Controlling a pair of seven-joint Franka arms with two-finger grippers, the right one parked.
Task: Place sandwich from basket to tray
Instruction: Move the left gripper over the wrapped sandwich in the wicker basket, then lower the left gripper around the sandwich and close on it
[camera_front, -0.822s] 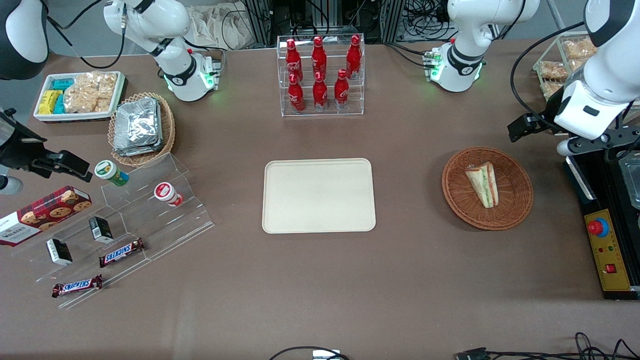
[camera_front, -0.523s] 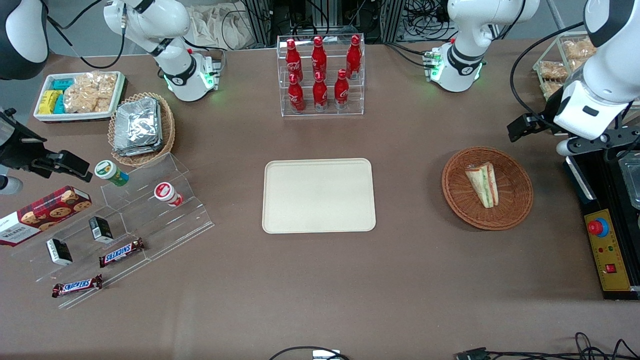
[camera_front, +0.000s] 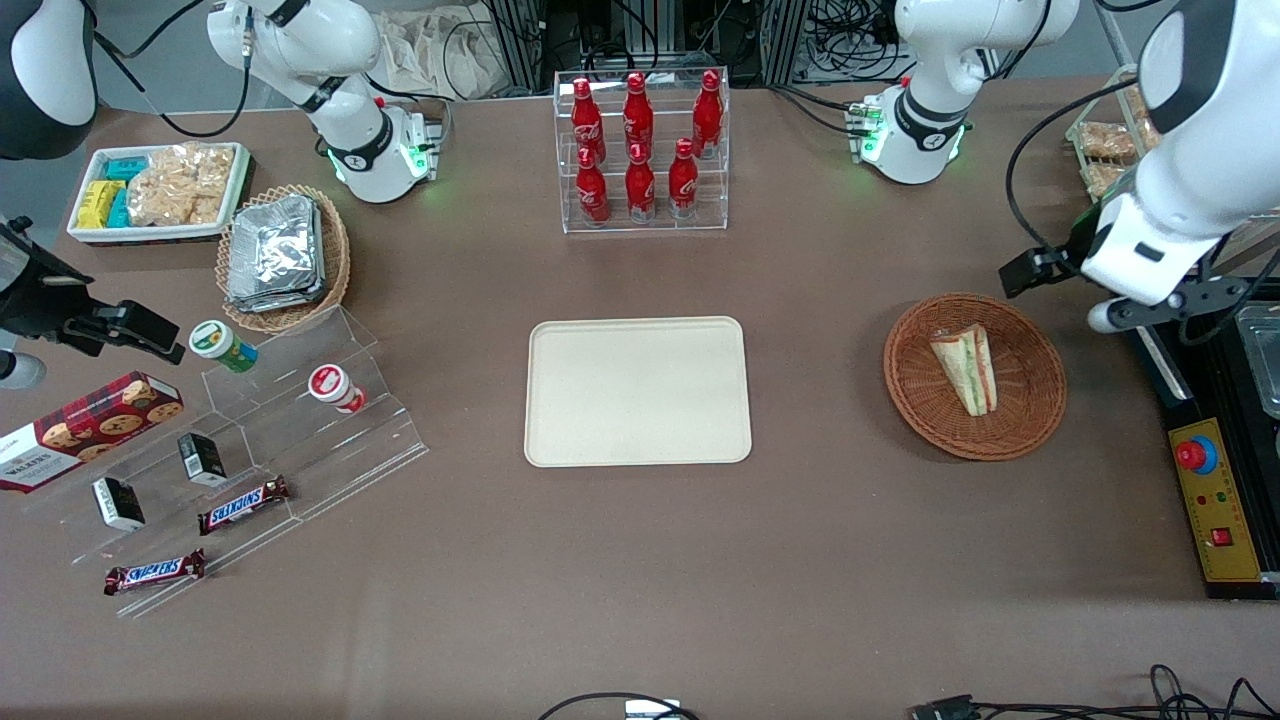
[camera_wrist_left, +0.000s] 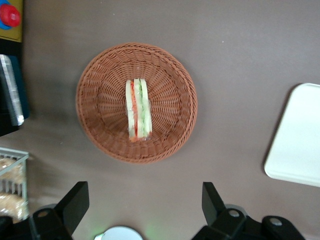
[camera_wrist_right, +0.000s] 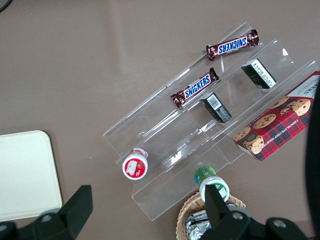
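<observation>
1. One shift stands out against the earlier front views: the working arm has come down a little, with no move sideways, and its gripper (camera_wrist_left: 145, 202) still hangs high above the table. I read this as the approach, with no grasp begun.
2. Its two black fingers (camera_wrist_left: 75, 202) stand wide apart and hold nothing.
3. Untouched, the sandwich (camera_front: 966, 368) lies in the middle of the basket, well clear of the fingers and in line with the gap between them.
4. Nothing lies on the tray (camera_front: 638, 391) yet; it sits well apart from the basket, toward the table's middle.
</observation>
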